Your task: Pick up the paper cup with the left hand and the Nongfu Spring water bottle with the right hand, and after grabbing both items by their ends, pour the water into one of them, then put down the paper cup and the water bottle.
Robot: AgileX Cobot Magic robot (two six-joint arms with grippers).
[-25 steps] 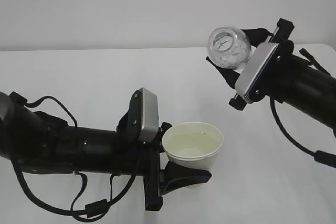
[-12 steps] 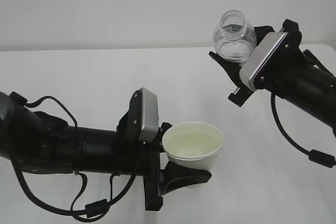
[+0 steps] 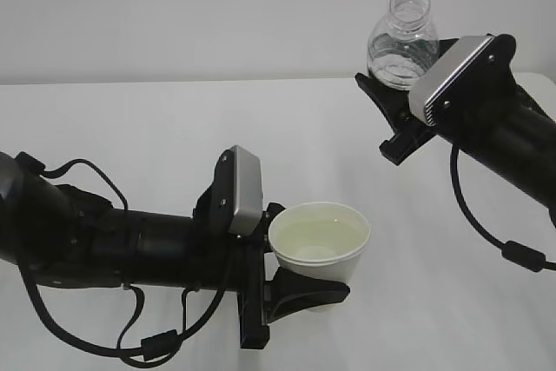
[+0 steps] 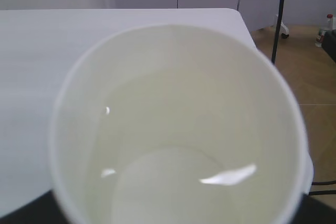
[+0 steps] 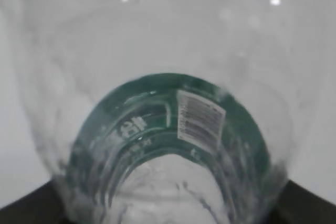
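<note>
1. Since a second ago our right hand [image 3: 408,115] has tipped the Nongfu Spring water bottle [image 3: 401,39] back upright, clamped by its base.
2. Our left hand [image 3: 282,288] grips the paper cup [image 4: 173,129], the water [image 4: 178,182] inside.
3. Pouring looks finished; the green label [image 5: 173,124] is in view. Next, we set both down.

White table [image 3: 174,128]; left arm [image 3: 104,241] & its cables hang over it.

White table [image 3: 174,128] fills the lower scene, plain pale wall [image 3: 174,15] behind it. Off the table's far edge: brown floor [image 4: 310,77], thin dark pole [image 4: 279,14], and a small blurry item, possibly a bottle [image 4: 326,24].
</note>
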